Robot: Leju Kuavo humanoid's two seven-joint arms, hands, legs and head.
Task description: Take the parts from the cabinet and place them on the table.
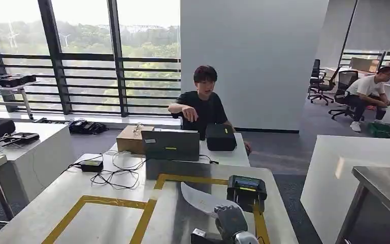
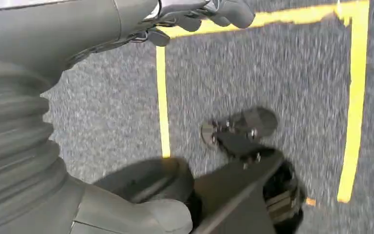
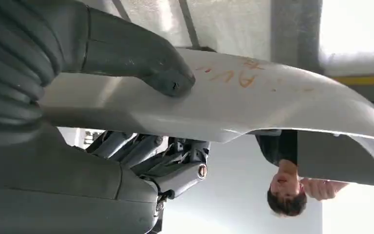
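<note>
Right hand point(image 1: 230, 220) holding a curved white part point(image 1: 201, 200) over the table's point(image 1: 106, 216) near right corner, thumb point(image 3: 141, 58) on top, left hand point(image 2: 209, 12) blurry, grip unclear, part's far end cut off

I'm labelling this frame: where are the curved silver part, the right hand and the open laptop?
curved silver part point(image 1: 199, 199), head view, middle of its pale blade.
right hand point(image 1: 230, 219), head view, back of hand.
laptop point(image 1: 170, 145), head view, lid's back.

Curved silver part point(image 1: 199, 199) over the table point(image 1: 106, 213).
</note>
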